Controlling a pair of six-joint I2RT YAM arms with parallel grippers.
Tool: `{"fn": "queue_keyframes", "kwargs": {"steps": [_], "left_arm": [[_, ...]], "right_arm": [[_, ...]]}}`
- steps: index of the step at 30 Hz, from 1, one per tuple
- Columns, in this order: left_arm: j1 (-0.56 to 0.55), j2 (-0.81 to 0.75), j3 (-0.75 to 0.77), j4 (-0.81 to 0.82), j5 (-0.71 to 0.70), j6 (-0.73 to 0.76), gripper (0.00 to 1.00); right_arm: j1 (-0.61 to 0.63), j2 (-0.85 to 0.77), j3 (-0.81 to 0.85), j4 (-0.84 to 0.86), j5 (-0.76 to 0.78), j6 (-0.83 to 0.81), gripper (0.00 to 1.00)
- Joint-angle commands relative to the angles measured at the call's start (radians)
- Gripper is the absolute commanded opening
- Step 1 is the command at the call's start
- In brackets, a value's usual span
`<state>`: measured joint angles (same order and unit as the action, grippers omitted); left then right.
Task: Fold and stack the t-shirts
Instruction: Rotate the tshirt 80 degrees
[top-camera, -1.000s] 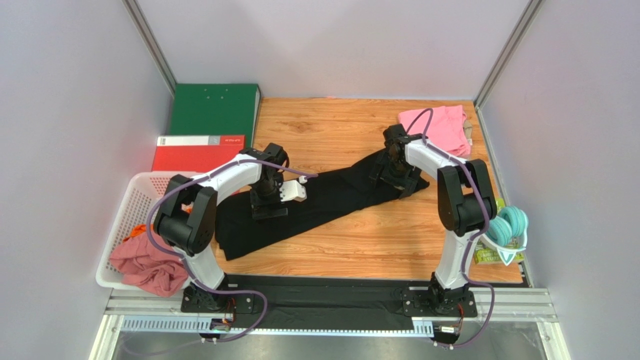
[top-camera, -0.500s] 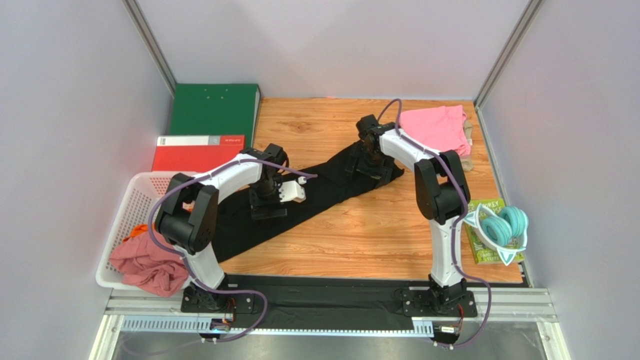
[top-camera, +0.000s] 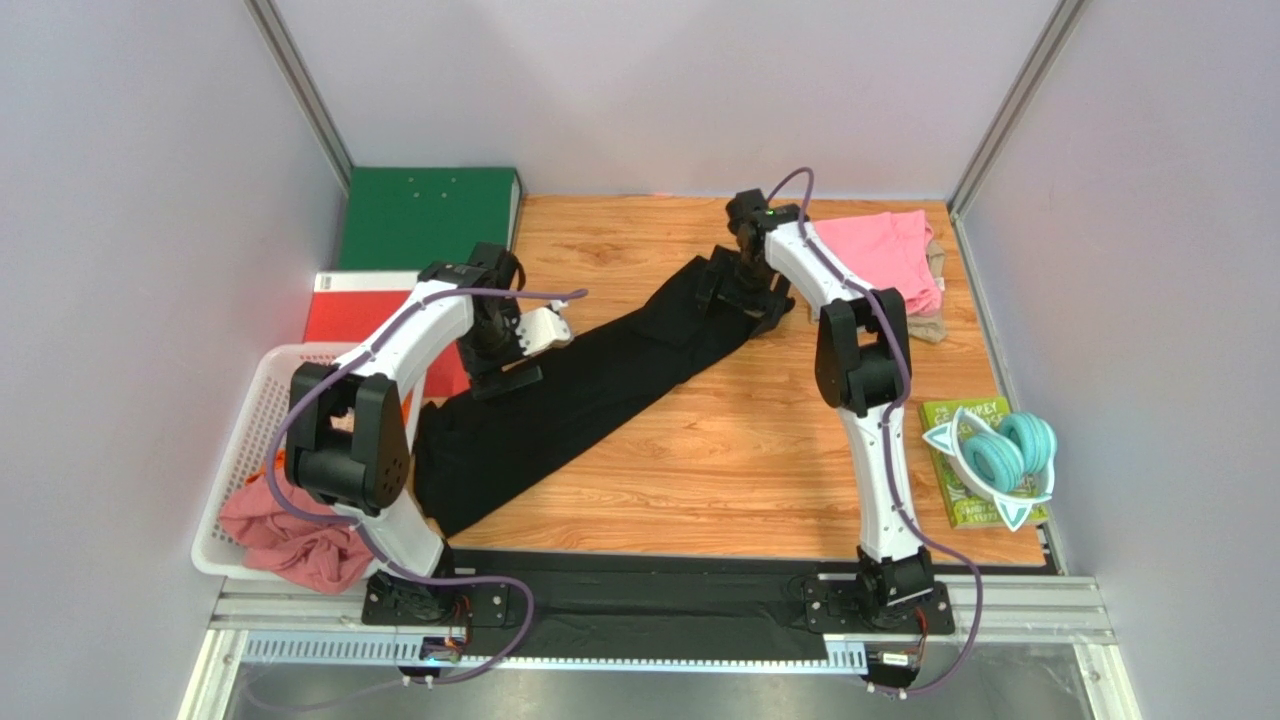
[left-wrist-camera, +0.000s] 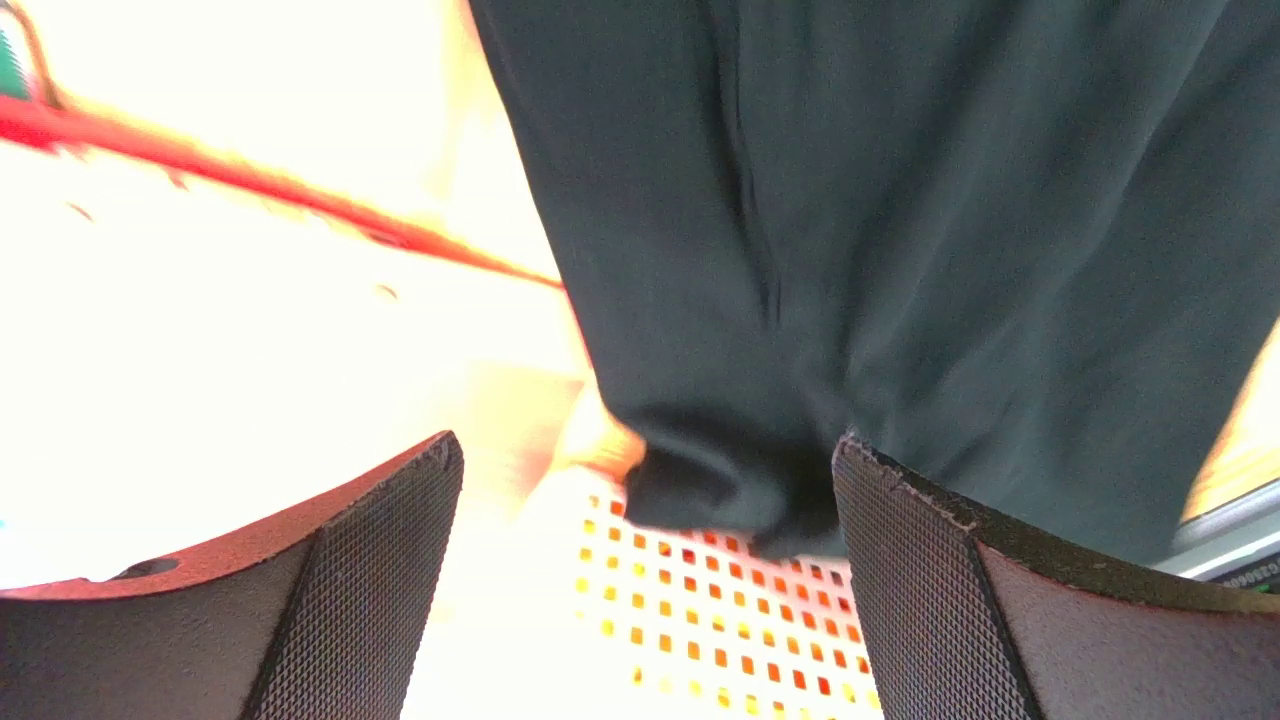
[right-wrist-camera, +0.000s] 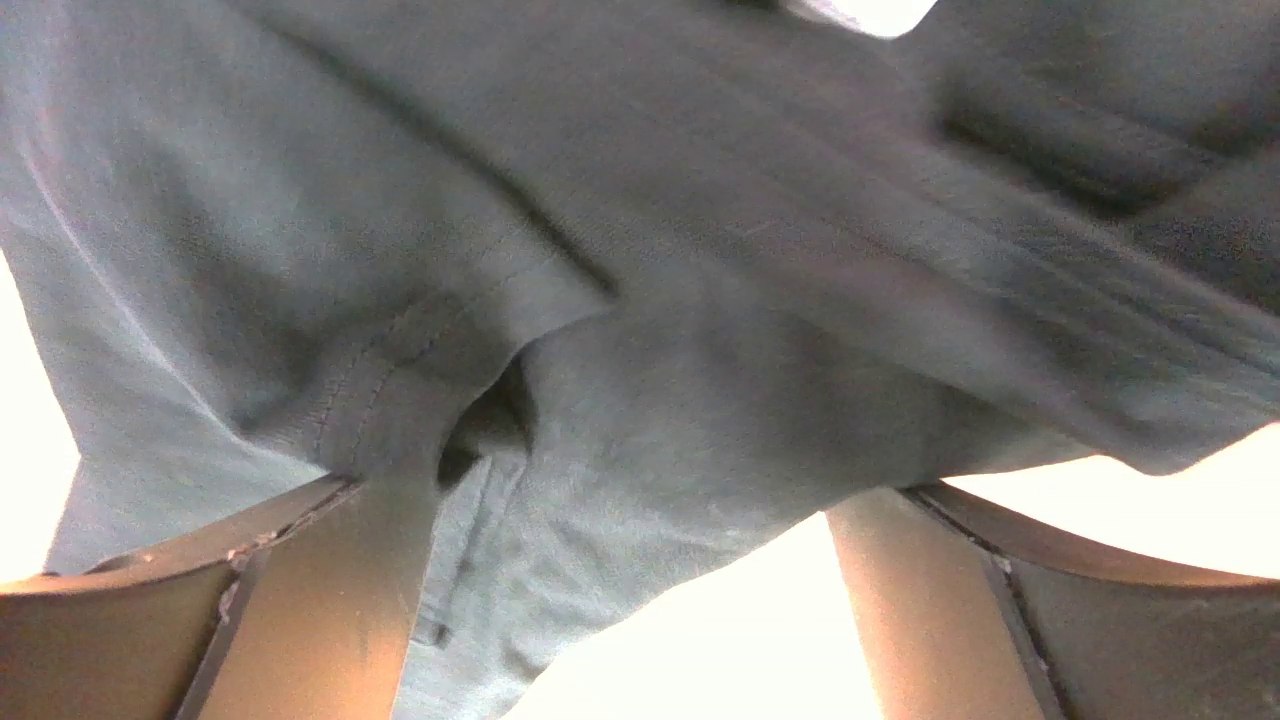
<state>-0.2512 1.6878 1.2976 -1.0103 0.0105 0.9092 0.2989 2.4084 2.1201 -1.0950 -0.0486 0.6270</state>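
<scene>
The black t-shirt (top-camera: 601, 383) runs as a long band between the two: left gripper (left-wrist-camera: 646, 444) wide, hem bunched just ahead of it; right gripper (right-wrist-camera: 631, 495) wide too, cloth draped across its front, likely so it lies straight for folding

A dark shirt (right-wrist-camera: 706, 270) filled nearly the whole view, its grey-black knit gathered into soft folds that ran slantwise from upper left to lower right. A stitched hem (right-wrist-camera: 394, 348) curved down toward the finger (right-wrist-camera: 286, 600) on the left, and the cloth's edge lay draped over that finger's tip. The right gripper (right-wrist-camera: 624, 503) had its two fingers well apart, with loose cloth hanging across the gap between them and a small dark pocket just beside the left one. Below the cloth and along the left edge everything was washed out to bright white, too glaring to make anything out.
</scene>
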Motion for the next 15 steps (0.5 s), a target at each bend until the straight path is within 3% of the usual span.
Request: {"fn": "queue_keyframes", "kwargs": {"steps": [1, 5, 10, 15], "left_arm": [[-0.002, -0.051, -0.084, -0.021, -0.006, 0.034, 0.98], [-0.006, -0.042, -0.135, -0.008, -0.007, 0.022, 0.98], [-0.063, -0.025, -0.152, -0.008, -0.007, 0.008, 0.98], [-0.095, 0.027, -0.150, 0.018, -0.046, -0.009, 0.98]], "right_arm": [[-0.058, 0.145, 0.290, -0.055, -0.008, -0.030, 1.00], [-0.084, 0.207, 0.429, -0.048, -0.023, -0.018, 1.00], [-0.109, 0.192, 0.420, -0.022, -0.097, -0.013, 1.00], [-0.096, -0.020, 0.168, 0.090, -0.045, -0.053, 1.00]]}}
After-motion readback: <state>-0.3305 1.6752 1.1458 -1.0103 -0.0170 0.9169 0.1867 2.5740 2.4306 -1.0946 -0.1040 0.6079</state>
